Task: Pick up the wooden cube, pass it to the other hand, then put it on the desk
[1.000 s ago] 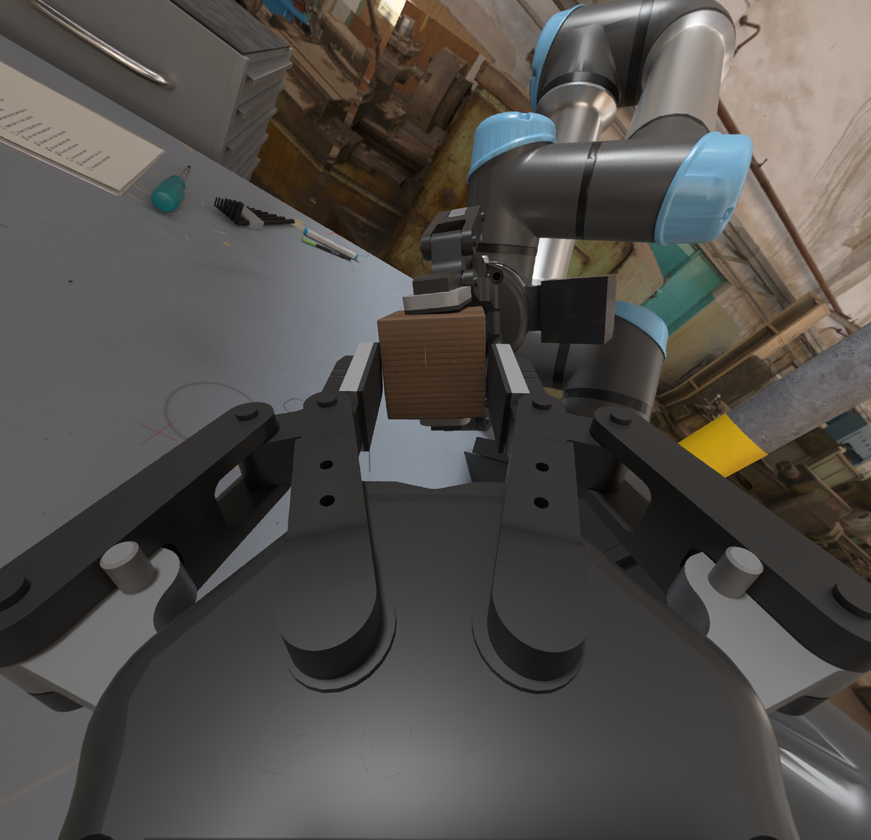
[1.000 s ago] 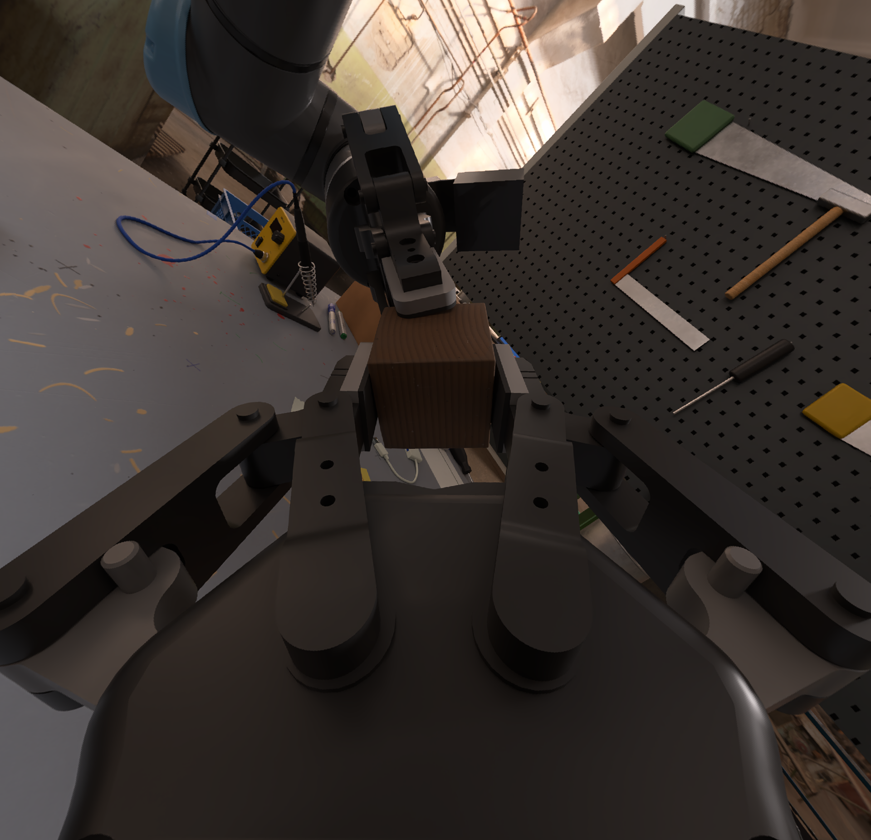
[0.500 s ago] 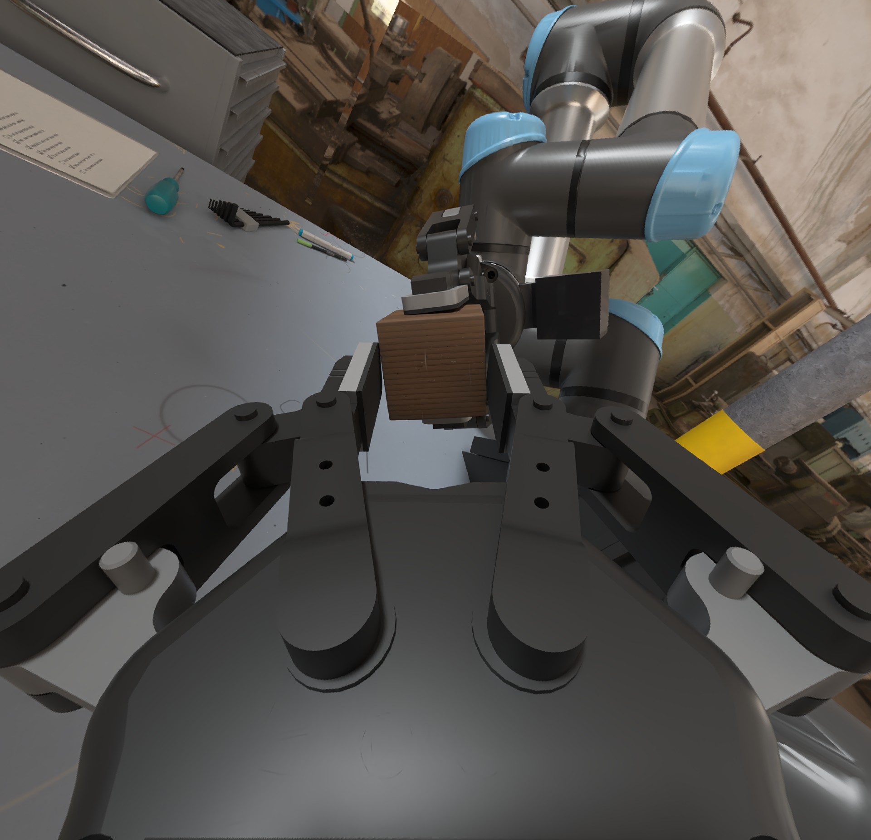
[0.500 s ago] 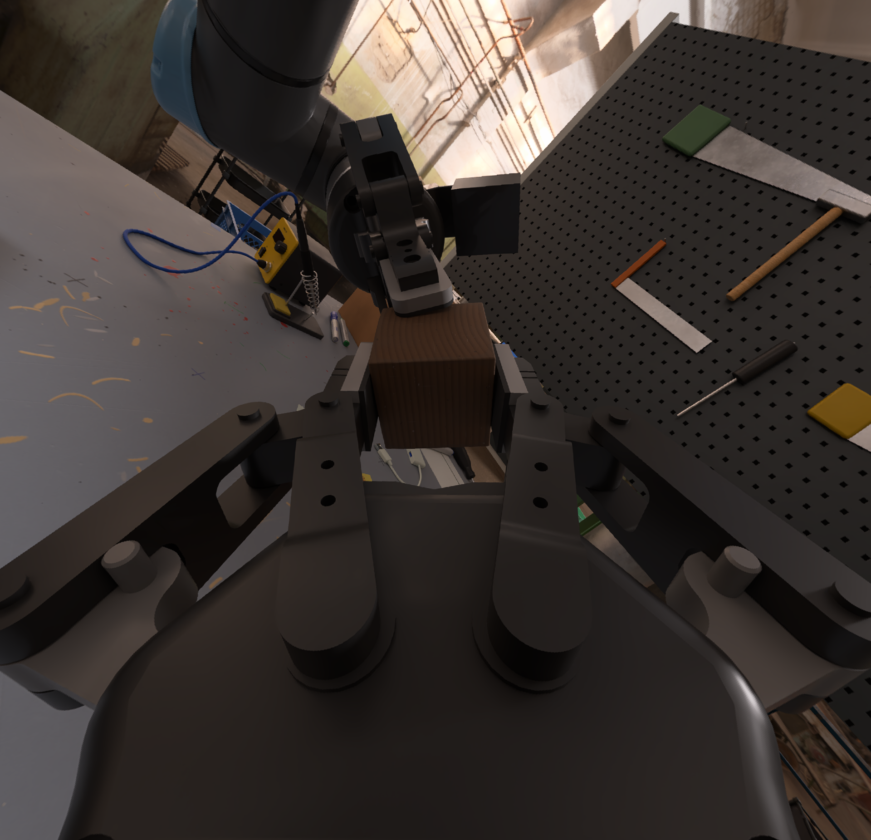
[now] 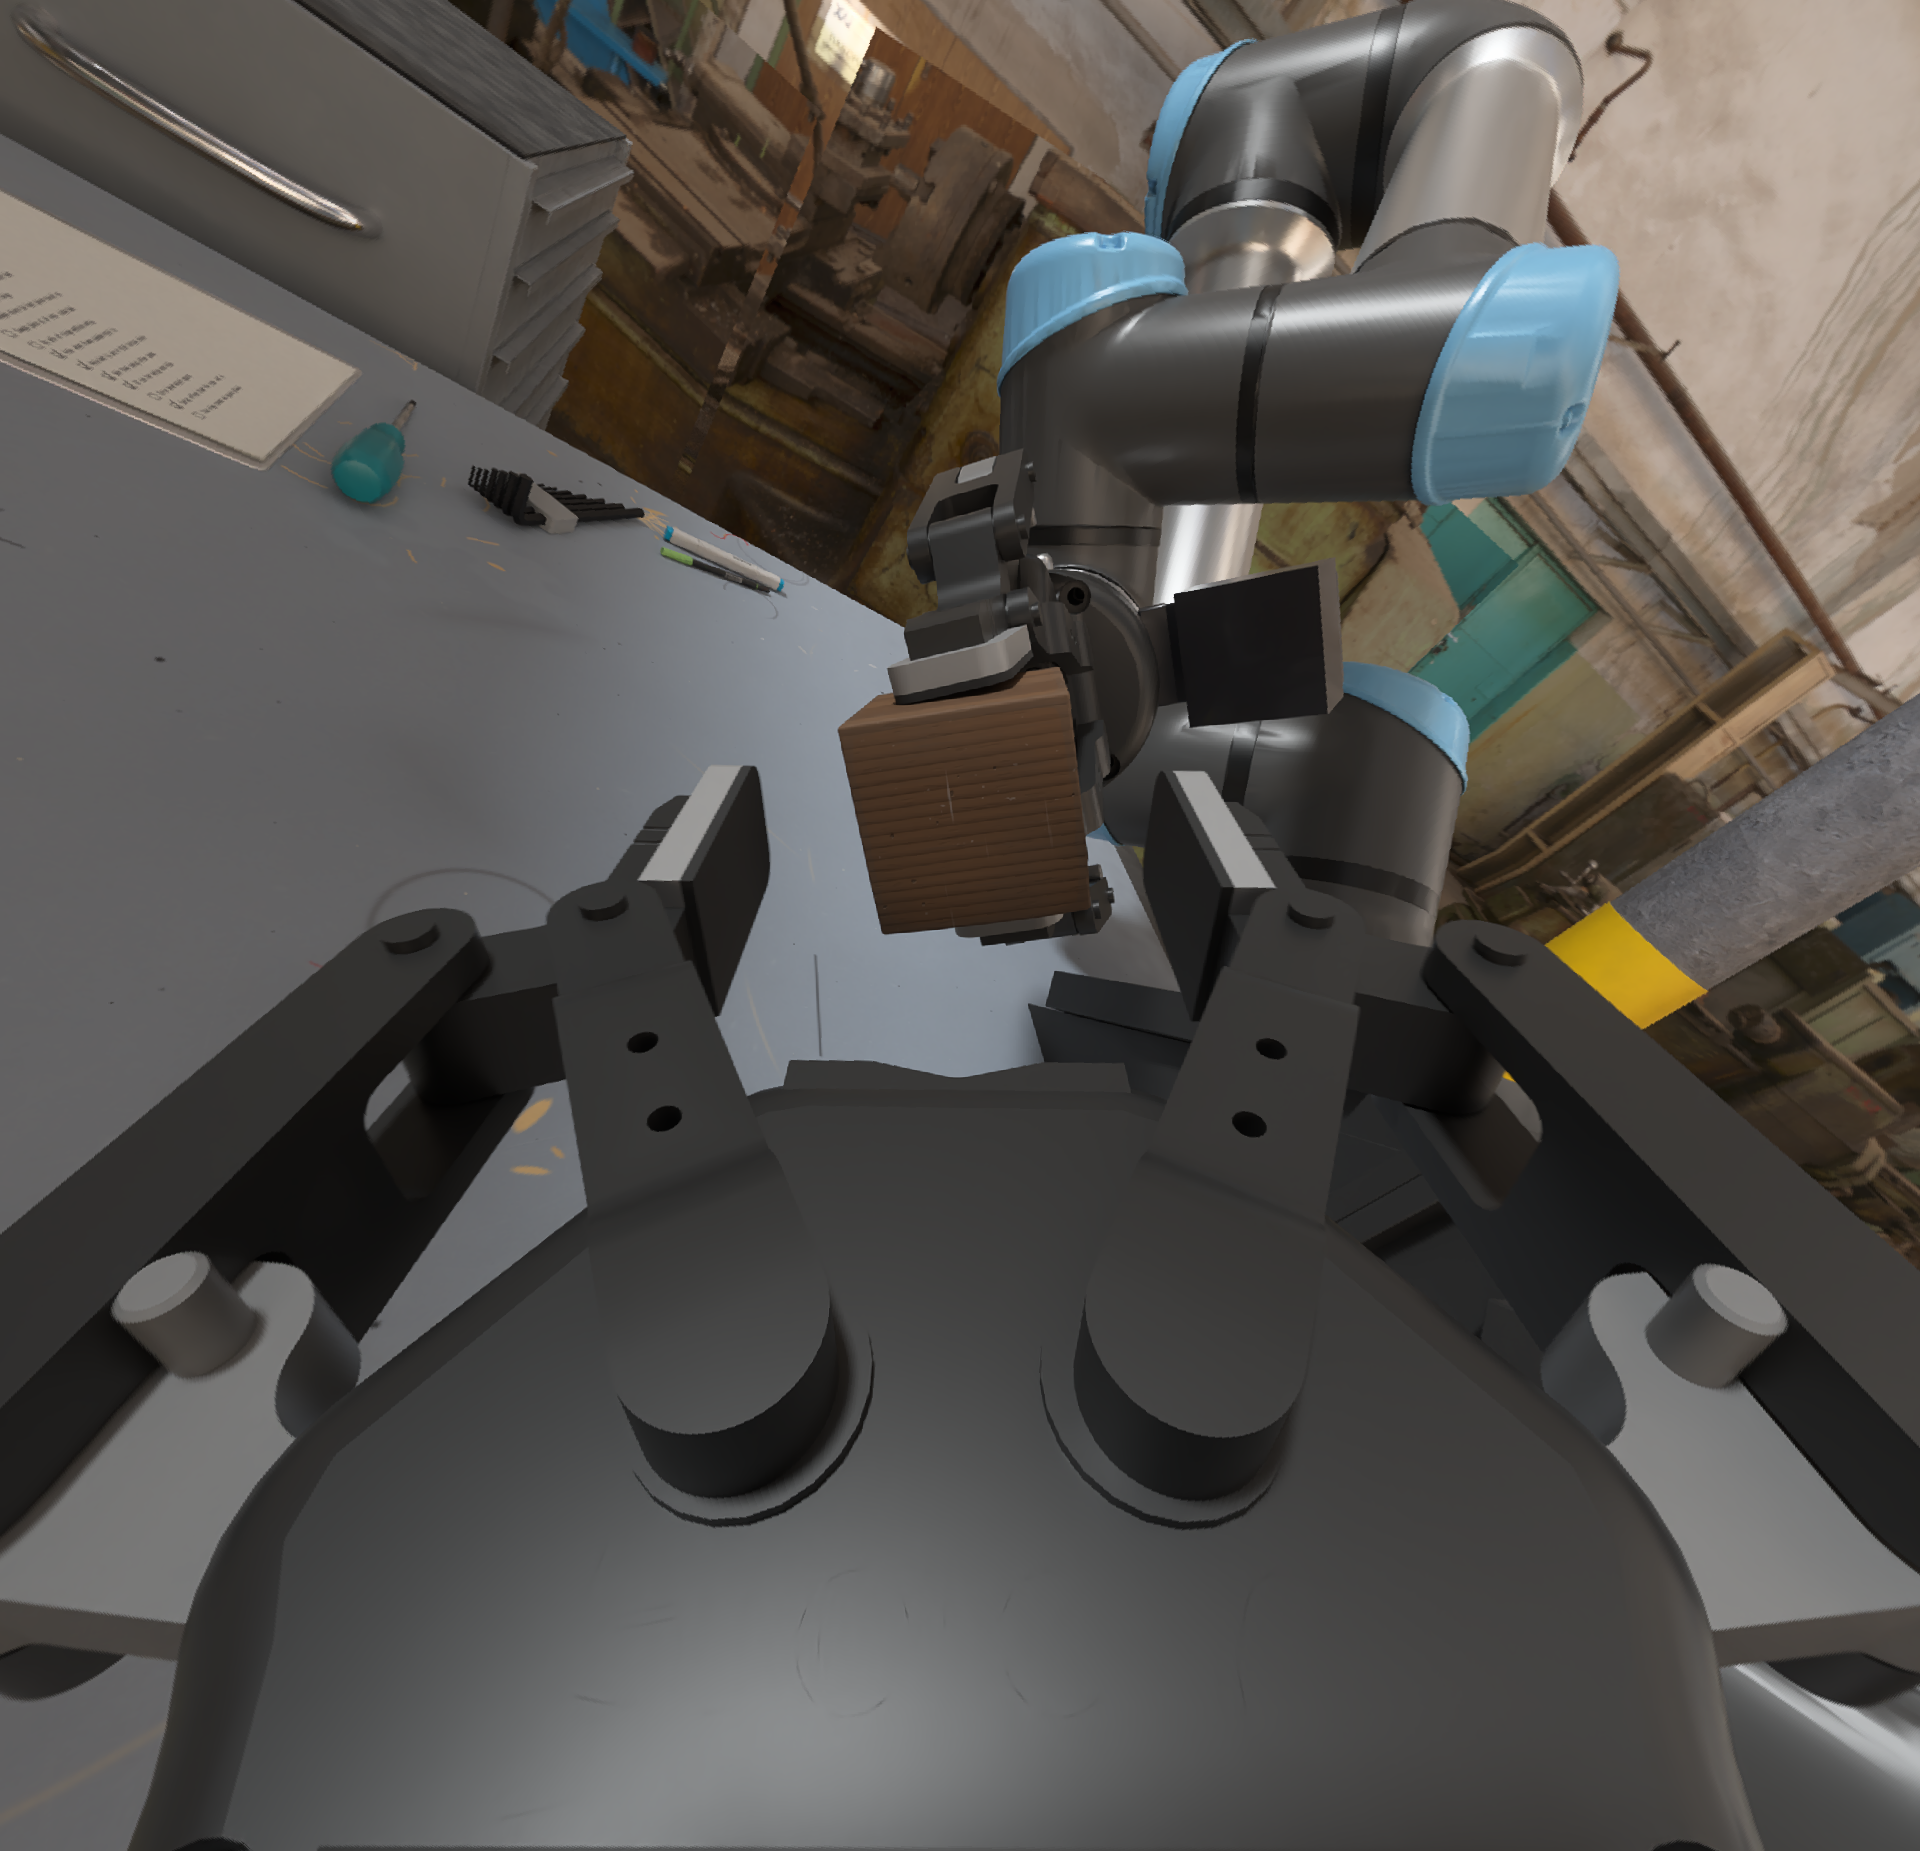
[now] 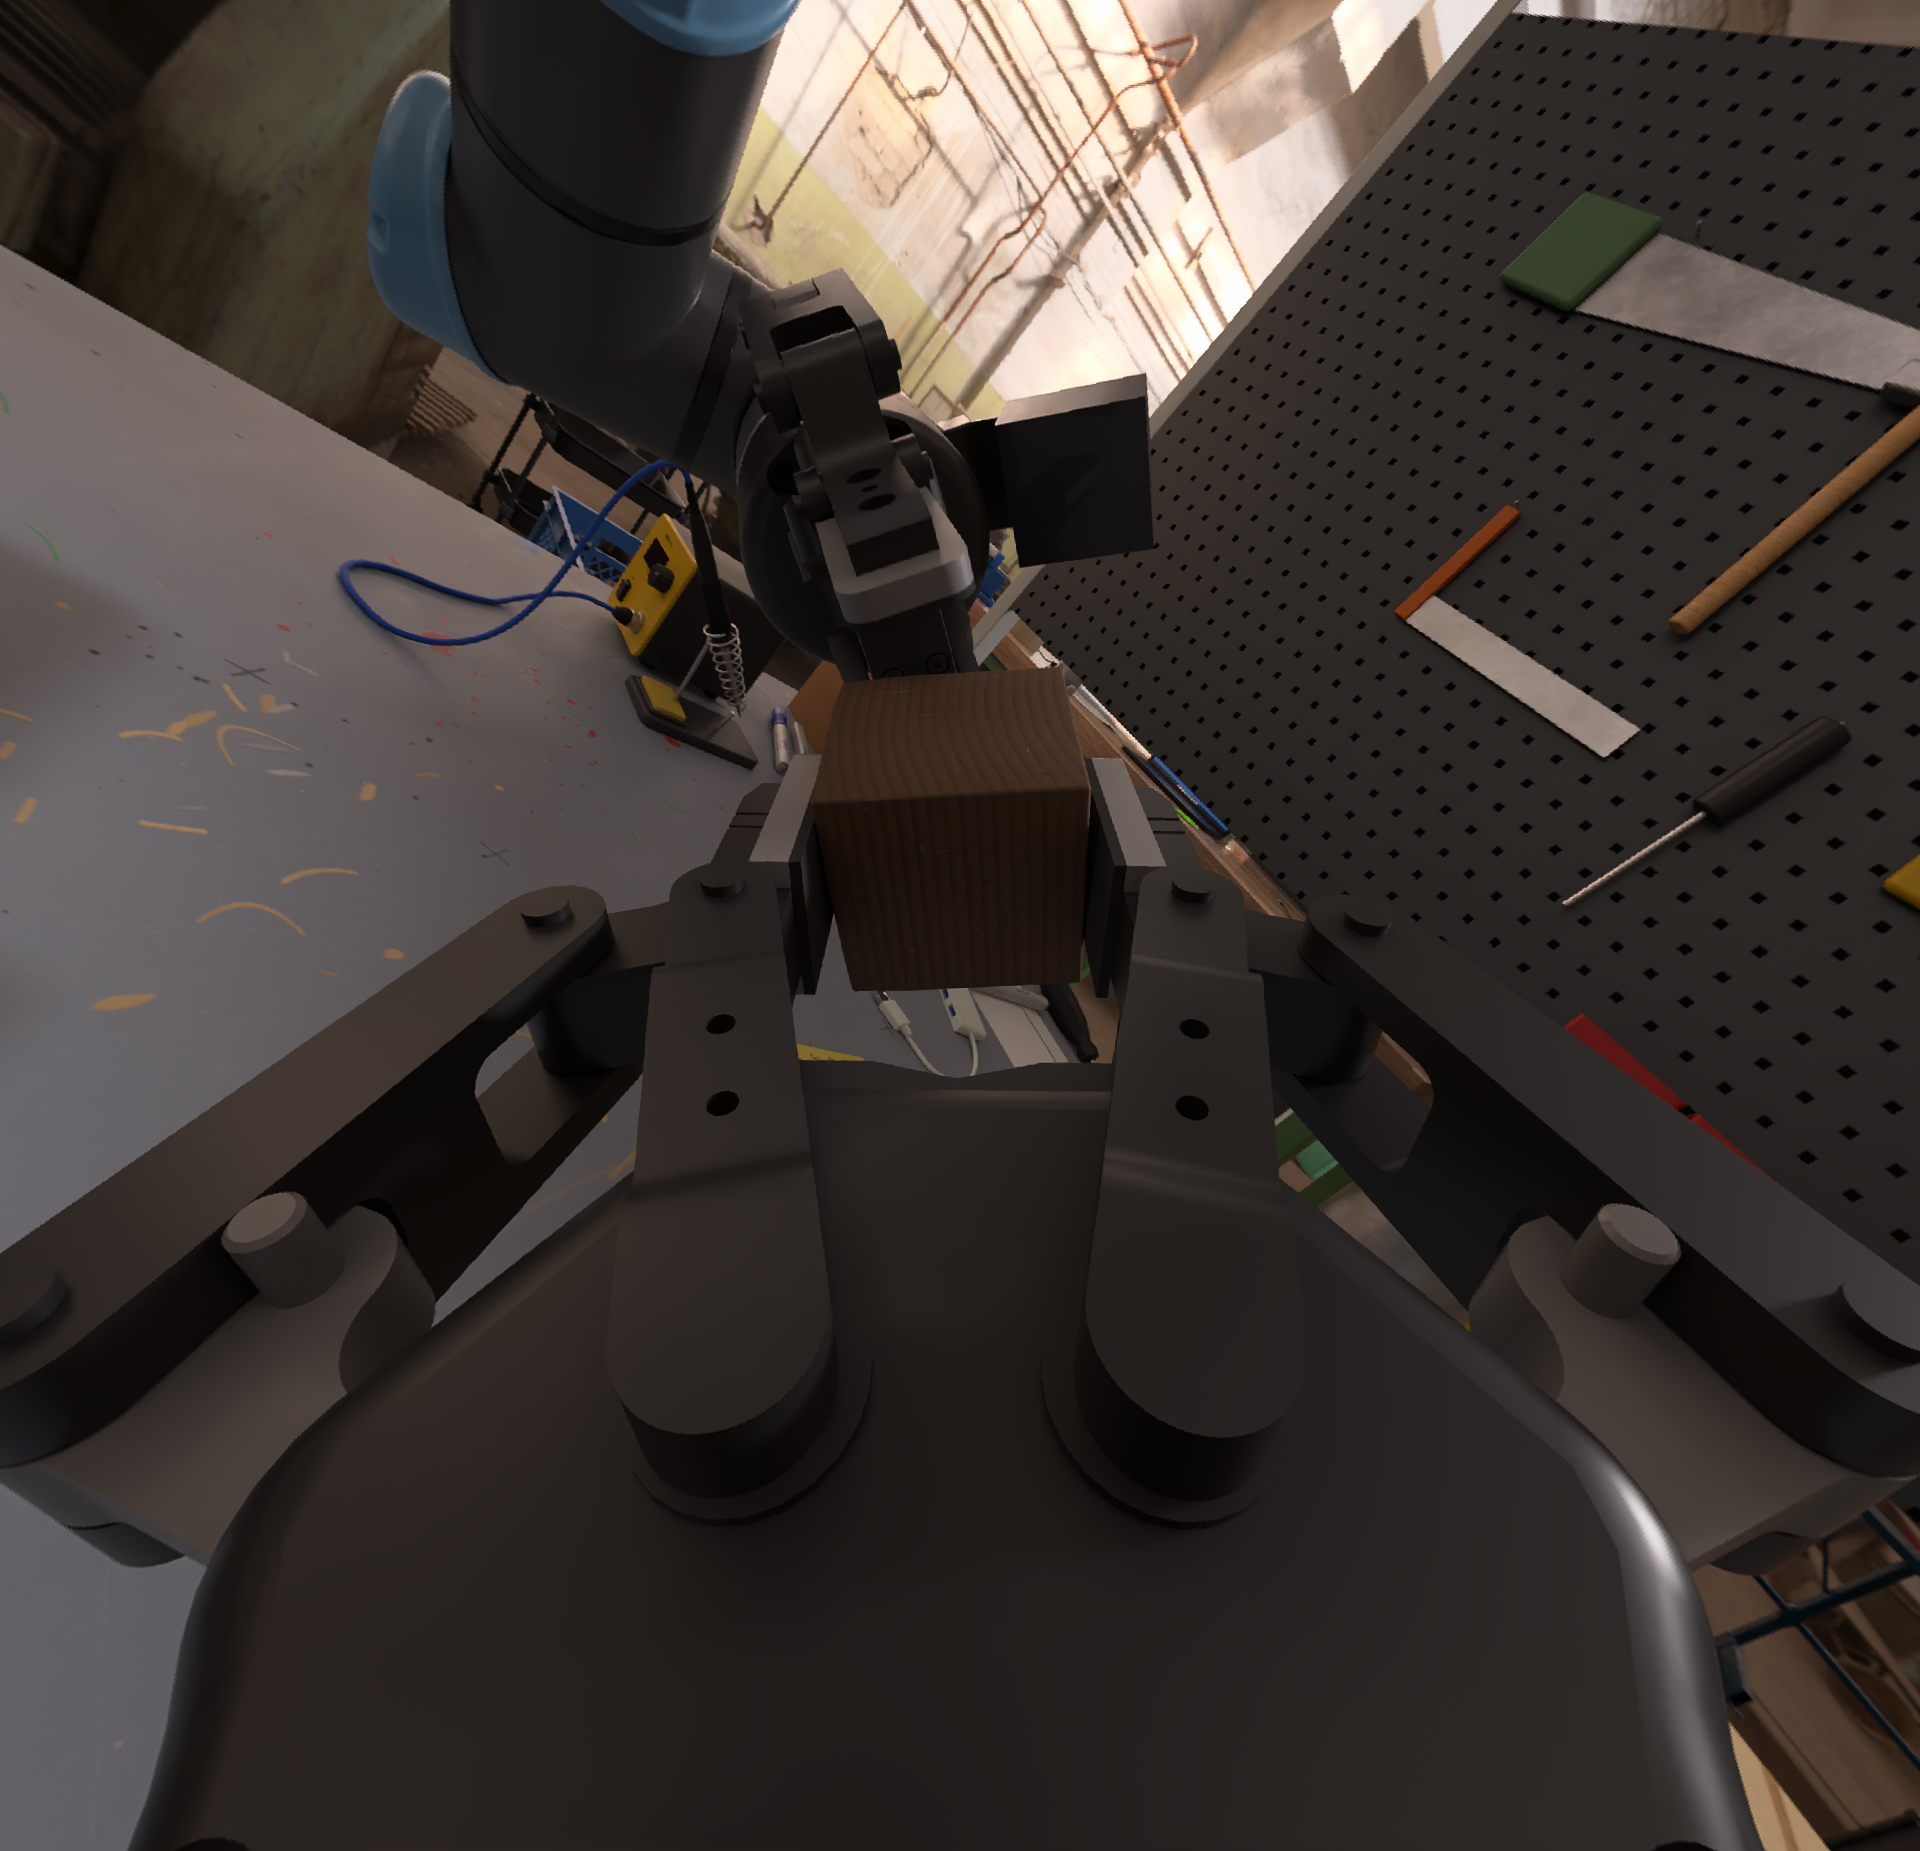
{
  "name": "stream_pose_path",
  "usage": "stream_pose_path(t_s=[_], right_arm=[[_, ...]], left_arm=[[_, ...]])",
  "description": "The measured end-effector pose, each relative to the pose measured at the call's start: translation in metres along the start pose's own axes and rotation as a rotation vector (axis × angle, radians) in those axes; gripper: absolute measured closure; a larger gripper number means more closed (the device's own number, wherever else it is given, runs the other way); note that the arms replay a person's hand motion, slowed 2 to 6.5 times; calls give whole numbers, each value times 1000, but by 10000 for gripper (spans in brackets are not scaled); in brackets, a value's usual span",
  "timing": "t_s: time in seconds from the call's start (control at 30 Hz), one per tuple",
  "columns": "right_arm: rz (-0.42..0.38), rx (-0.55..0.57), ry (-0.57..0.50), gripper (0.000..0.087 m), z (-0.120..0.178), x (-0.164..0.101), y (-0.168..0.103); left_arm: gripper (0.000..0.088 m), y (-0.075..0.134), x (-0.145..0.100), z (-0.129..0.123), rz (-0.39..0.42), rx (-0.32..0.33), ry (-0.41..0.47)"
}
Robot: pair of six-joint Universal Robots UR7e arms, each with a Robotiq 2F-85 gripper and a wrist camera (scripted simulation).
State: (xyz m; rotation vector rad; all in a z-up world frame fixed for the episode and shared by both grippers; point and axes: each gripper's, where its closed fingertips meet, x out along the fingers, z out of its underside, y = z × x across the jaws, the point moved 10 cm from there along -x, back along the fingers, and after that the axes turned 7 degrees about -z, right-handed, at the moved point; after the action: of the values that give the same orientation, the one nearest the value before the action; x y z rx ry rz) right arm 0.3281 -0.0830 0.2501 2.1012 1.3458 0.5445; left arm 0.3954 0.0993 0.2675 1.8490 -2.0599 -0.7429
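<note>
The wooden cube (image 6: 954,835) is up in the air above the desk (image 5: 312,721), pinched between the two pads of the right gripper (image 6: 954,871), which press flat against its opposite sides with no gap showing. The left gripper (image 5: 961,866) is spread wide: its pads stand clear on either side of the cube (image 5: 966,814) with daylight between each pad and the wood, so it grips nothing. From the left wrist view the right gripper (image 5: 992,793) reaches in from the far side, one finger lying over the top face of the cube and the other under its bottom edge, the blue-jointed arm (image 5: 1299,388) rising behind it past the desk's far edge. From the right wrist view the left gripper (image 6: 894,596) sits just beyond the cube, its own arm (image 6: 592,170) climbing away above the desk (image 6: 260,845). Toward the far edge of the desk lie a teal-handled screwdriver (image 5: 369,456), a set of hex keys (image 5: 540,497) and two pens (image 5: 722,560), near a sheet of paper (image 5: 156,347) in front of a grey drawer cabinet (image 5: 312,139). At another edge sit a yellow soldering station (image 6: 655,580) with a blue cable (image 6: 457,596), and a black pegboard (image 6: 1507,606) hung with tools stands beside it.
</note>
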Motion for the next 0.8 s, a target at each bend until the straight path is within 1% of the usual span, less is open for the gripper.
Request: stream_pose_path(t_s=[0.07, 0.27, 0.4, 0.53, 0.67, 0.8], right_arm=[[-6, 14, 7, 475, 0, -1, 1], [-13, 34, 6, 475, -2, -6, 8], [-7, 28, -28, 475, -6, -15, 18], [1, 38, -93, 475, -9, -30, 33], [-4, 101, -176, 476, -10, -50, 52], [-3, 230, -272, 476, -4, -73, 74]], left_arm=[[191, 0, 0, -1, -5, 4, 4], [137, 2, -2, -2, -38, 24, 13], [112, 5, -7, -4, -64, 43, 19], [108, 9, -13, -6, -92, 73, 23], [116, 14, -22, -9, -124, 104, 27], [155, 19, -31, -10, -165, 131, 33]])
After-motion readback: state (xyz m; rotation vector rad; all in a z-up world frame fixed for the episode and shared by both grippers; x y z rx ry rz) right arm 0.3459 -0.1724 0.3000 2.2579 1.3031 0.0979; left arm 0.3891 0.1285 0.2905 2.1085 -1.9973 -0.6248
